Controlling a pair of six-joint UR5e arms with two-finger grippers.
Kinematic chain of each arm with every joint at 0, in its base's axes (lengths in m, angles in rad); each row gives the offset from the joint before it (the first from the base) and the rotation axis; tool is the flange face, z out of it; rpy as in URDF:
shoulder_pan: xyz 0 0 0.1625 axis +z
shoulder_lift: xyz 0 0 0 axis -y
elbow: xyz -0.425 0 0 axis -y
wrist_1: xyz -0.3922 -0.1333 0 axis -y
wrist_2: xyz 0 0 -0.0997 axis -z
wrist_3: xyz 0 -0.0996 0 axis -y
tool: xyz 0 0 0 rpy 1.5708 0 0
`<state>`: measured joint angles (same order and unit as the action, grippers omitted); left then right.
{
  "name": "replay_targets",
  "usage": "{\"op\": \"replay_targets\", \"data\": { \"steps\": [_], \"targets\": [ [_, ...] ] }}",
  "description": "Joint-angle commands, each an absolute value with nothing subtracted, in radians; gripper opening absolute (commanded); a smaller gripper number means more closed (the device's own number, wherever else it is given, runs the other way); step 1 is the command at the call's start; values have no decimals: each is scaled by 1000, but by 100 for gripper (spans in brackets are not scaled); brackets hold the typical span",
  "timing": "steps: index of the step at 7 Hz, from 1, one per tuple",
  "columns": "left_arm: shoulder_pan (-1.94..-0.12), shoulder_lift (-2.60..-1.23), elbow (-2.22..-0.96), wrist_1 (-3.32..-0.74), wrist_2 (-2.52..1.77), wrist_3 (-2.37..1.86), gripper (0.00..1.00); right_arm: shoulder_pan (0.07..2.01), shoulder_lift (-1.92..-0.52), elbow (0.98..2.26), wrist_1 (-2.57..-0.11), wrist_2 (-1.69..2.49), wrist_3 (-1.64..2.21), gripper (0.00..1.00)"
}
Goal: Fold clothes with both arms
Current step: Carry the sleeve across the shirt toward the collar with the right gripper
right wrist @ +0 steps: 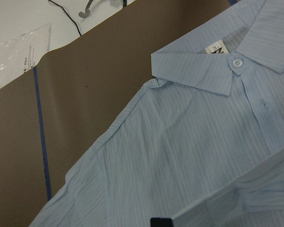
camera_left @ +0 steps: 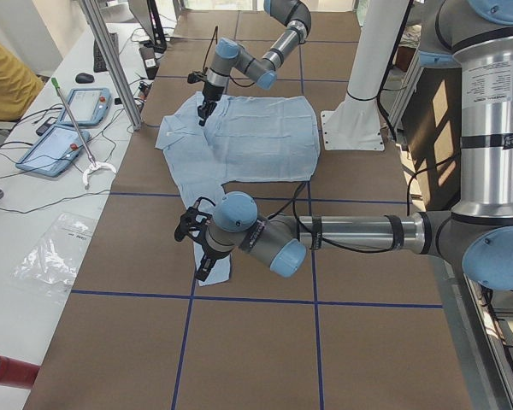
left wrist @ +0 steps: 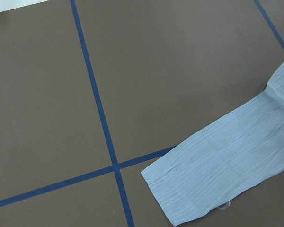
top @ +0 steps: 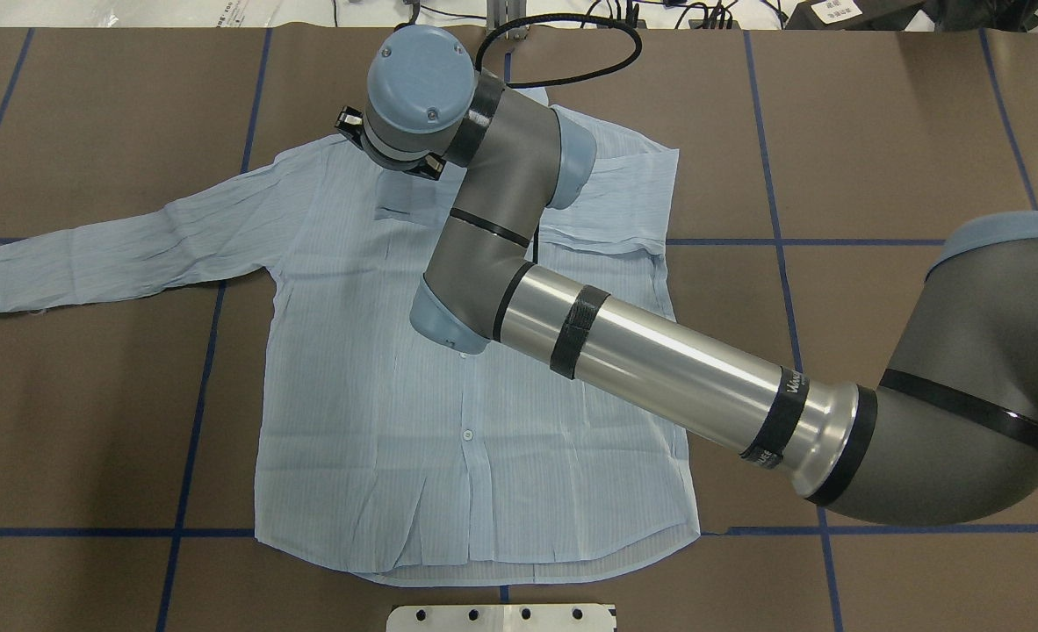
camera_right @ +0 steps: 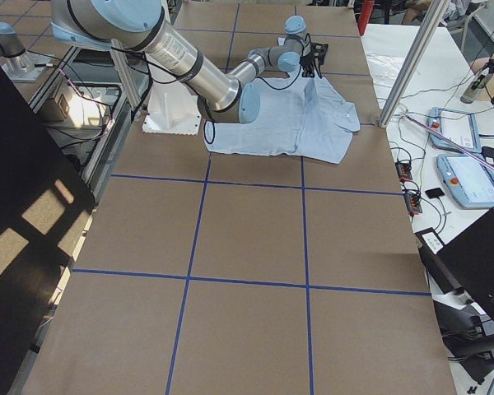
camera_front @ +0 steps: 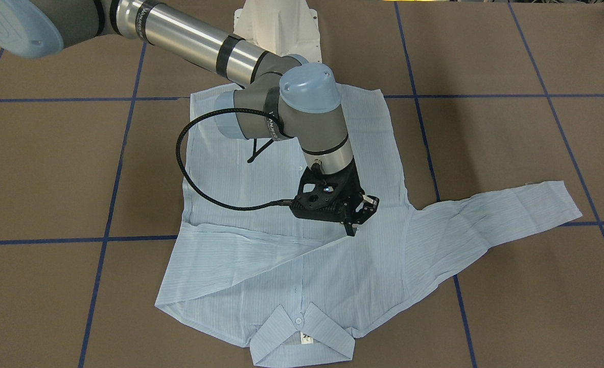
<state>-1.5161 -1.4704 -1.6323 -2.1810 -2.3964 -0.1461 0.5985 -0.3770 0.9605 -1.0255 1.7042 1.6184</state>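
The pale-blue shirt (camera_front: 261, 276) lies flat, one sleeve (camera_front: 240, 234) folded across.

Right arm (camera_front: 189, 38) is extended forward, elbow bent, right gripper (camera_front: 359, 214) pointed down. Left arm (camera_left: 359, 232) is stretched low, left gripper (camera_left: 201, 256) angled downward. Left jaws are open, right jaws shut.

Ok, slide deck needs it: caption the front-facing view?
Right gripper poised over a pale-blue button-up shirt, one sleeve folded across its front, the other spread flat.

Brown table (camera_right: 247, 247) gridded with blue tape lines (camera_right: 305, 239), a white bench (camera_left: 34, 222) with tablets (camera_left: 56, 149) alongside.
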Motion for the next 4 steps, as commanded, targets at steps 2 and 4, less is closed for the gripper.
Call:
{"op": "replay_targets", "data": {
  "steps": [2,4],
  "targets": [
    [-1505,-1491,-1625,-2180,-2399,-244,100,588,-367,948,-1025,1690,1617,98],
    [-1448,-1619,-1529,-2180,-2395,-296,100,577,-338,943,-1029,1669,1623,99]
  ]
}}
